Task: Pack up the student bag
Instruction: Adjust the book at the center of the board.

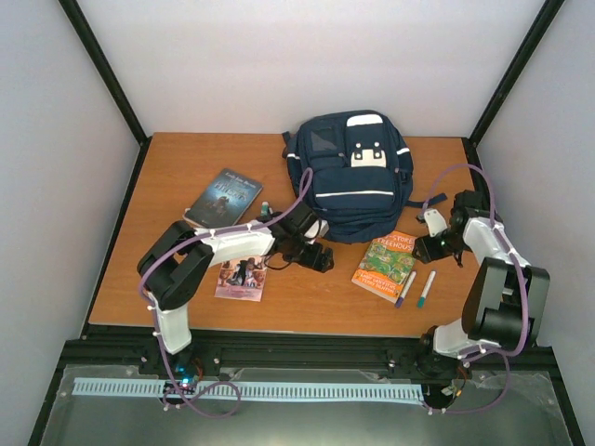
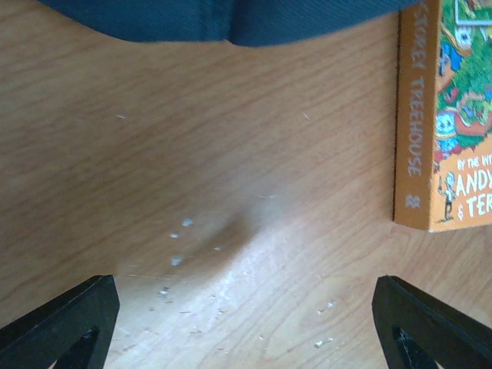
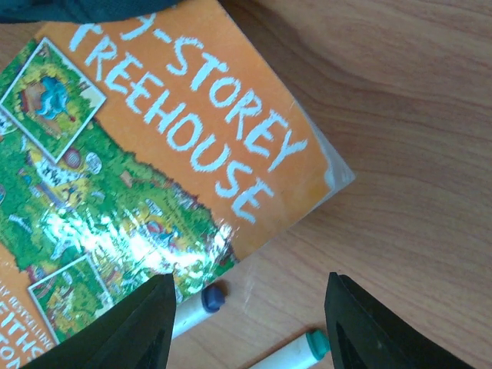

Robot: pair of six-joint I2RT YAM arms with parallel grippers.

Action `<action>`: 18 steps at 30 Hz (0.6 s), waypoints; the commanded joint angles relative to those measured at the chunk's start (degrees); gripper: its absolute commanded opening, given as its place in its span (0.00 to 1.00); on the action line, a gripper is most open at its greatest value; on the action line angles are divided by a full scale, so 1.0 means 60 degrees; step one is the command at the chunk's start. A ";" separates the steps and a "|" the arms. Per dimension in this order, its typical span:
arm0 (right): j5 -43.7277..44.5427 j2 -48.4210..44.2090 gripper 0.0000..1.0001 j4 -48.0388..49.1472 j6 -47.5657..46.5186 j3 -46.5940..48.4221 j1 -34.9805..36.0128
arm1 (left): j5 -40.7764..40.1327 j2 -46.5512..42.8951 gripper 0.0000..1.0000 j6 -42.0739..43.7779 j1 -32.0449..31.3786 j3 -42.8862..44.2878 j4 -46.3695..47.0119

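The student bag (image 1: 351, 172), navy with white stripes, lies at the back middle of the table. Its lower edge (image 2: 231, 19) shows at the top of the left wrist view. My left gripper (image 1: 321, 255) hovers just in front of the bag, open over bare wood (image 2: 246, 323). The orange Treehouse book (image 1: 386, 265) lies right of it (image 2: 446, 115). My right gripper (image 1: 429, 243) hangs open over that book's far right corner (image 3: 154, 154), nothing between its fingertips (image 3: 250, 323). Two white markers lie below it, one blue-capped (image 3: 211, 298), one teal-capped (image 3: 315, 344).
A dark-covered book (image 1: 223, 197) lies at the back left. A pink-covered book (image 1: 242, 277) sits under my left arm. A small green-topped item (image 1: 265, 209) stands beside the left forearm. The two markers (image 1: 406, 288) rest near the front edge, right of the orange book.
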 commanded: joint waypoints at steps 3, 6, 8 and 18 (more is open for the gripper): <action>-0.0129 0.1102 0.55 0.0494 0.0272 0.0898 -0.0030 | -0.0032 0.0066 0.94 0.0496 -0.0497 0.0496 -0.0284; -0.0029 0.1646 0.56 0.0620 0.0421 0.1218 -0.0029 | -0.0100 -0.0016 0.94 0.0536 -0.0520 0.0446 -0.0365; -0.0066 0.1941 0.56 0.0695 0.0420 0.1342 -0.0024 | -0.0171 -0.0074 0.94 0.0542 -0.0516 0.0378 -0.0374; -0.0786 0.2982 0.39 0.0100 -0.0143 0.1498 -0.0007 | -0.0360 0.0012 0.94 0.0516 -0.0517 0.0268 -0.0388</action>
